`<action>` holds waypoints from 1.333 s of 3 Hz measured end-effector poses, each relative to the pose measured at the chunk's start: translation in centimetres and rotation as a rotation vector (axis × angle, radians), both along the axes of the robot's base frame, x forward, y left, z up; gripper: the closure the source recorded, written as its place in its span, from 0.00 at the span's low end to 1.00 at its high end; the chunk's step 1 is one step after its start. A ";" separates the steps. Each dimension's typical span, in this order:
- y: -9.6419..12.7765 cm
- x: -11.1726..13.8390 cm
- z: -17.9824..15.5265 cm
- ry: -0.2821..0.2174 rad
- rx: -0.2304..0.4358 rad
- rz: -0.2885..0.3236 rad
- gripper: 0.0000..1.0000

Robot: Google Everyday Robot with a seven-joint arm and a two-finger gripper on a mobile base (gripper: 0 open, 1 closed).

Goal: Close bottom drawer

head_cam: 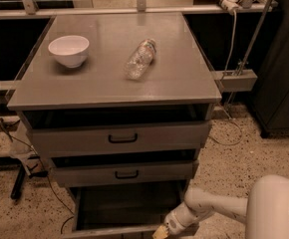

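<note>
The bottom drawer (119, 210) is the lowest of three grey metal drawers and stands pulled far out, its shallow tray open and dark inside. Its front edge runs along the bottom of the view and its handle is out of view. My white arm reaches in from the lower right. My gripper (160, 231) is at the right end of the drawer's front edge, at the bottom border of the view. The middle drawer (124, 173) and the top drawer (119, 137) stand slightly out, each with a black handle.
A white bowl (69, 50) and a clear plastic bottle (139, 59) lying on its side rest on the cabinet top (184, 83). Cables trail on the speckled floor at the left (15, 148). A dark cabinet (284, 73) stands at the right.
</note>
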State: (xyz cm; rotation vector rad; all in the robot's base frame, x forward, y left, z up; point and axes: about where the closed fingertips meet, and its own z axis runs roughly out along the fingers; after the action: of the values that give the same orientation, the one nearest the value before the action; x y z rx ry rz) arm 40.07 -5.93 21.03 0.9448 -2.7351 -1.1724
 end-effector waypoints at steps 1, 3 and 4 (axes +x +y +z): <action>0.0 0.0 0.0 0.000 0.000 0.000 0.59; 0.0 0.0 0.0 0.000 0.000 0.000 0.12; 0.0 0.0 0.0 0.000 0.000 0.000 0.00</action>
State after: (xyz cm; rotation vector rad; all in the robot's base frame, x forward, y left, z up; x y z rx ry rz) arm 40.06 -5.93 21.02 0.9448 -2.7348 -1.1726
